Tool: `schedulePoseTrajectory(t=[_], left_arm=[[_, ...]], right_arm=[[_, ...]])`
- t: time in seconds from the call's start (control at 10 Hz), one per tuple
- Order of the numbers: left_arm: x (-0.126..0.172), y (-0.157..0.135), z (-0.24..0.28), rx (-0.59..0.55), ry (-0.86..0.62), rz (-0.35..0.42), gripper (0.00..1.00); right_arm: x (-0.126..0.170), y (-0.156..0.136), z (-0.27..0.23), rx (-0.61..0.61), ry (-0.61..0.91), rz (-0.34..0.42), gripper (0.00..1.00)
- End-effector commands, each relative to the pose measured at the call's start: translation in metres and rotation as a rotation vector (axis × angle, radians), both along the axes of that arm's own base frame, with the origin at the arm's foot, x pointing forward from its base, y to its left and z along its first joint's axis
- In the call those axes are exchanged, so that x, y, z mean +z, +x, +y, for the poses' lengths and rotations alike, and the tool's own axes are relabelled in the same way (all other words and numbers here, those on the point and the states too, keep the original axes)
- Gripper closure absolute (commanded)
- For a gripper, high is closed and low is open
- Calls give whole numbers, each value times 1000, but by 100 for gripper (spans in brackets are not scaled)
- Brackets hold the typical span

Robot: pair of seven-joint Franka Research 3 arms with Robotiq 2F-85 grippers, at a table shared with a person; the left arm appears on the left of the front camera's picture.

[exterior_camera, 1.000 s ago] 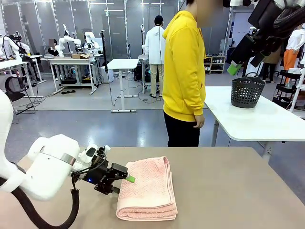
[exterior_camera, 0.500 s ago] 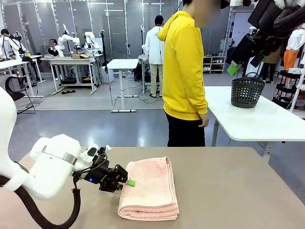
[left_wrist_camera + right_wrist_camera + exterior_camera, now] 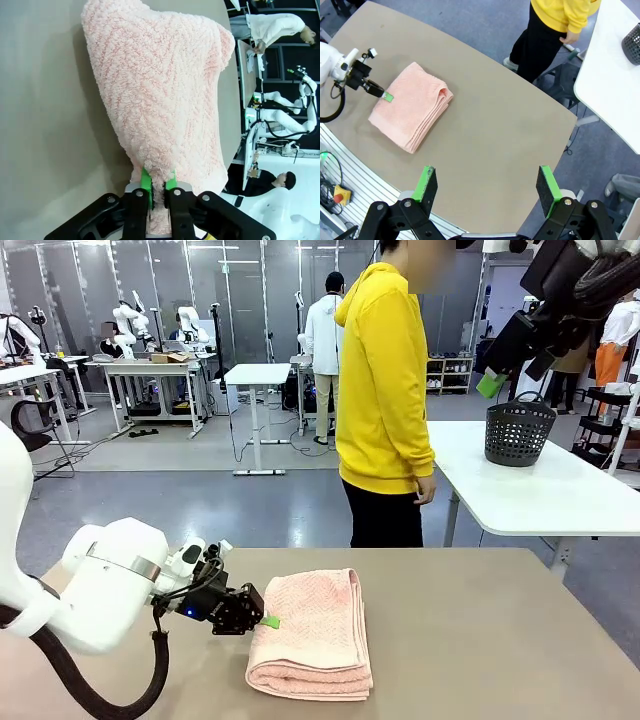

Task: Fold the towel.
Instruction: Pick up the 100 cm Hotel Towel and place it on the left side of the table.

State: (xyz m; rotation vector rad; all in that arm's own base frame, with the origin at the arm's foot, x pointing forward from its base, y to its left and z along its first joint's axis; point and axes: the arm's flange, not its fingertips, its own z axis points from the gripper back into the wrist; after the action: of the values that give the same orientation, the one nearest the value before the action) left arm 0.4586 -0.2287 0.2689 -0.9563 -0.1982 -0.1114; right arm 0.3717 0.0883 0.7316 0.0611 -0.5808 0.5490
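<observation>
**Towel pinched at its left edge**

Pink towel (image 3: 312, 633) lying folded in layers on the tan table (image 3: 480, 640), slightly toward 7 o'clock from the tabletop's middle in the front view. Left gripper (image 3: 268, 621) at the towel's 9 o'clock edge, green pads (image 3: 145, 183) drawn narrow with a tuft of terry between them. Right gripper (image 3: 486, 186) high above the table, jaws spread wide, holding nothing. Person in a yellow hoodie (image 3: 385, 380) standing at 12 o'clock beyond the far edge, hands off the cloth.

Judged step: taking hold of the edge to drag the whole bundle toward 9 o'clock. To do well: check that the pinch has caught the whole stack, not only the top layers; stay low, pull toward 9 o'clock along the table, then let go. Risk: thin bite slipping out of the pads, or dragging the layers out of line.
</observation>
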Motion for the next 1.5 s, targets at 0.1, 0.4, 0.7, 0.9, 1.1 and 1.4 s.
schedulePoseTrajectory(t=[0.1,0.4,0.7,0.9,1.1,1.4], left_arm=[[27,7,25,20,-28,-26,100],[77,8,110,25,-23,-69,100],[82,22,217,6,115,-62,100],[86,26,284,-34,190,-51,100],[80,27,335,-19,272,3,100],[65,24,392,-54,404,33,100]], right_arm=[[1,-1,-1,-1,-2,6,0],[1,-1,-1,-1,-2,6,0],[1,-1,-1,-1,-2,6,0],[1,-1,-1,-1,-2,6,0],[1,-1,-1,-1,-2,6,0],[1,-1,-1,-1,-2,6,0]])
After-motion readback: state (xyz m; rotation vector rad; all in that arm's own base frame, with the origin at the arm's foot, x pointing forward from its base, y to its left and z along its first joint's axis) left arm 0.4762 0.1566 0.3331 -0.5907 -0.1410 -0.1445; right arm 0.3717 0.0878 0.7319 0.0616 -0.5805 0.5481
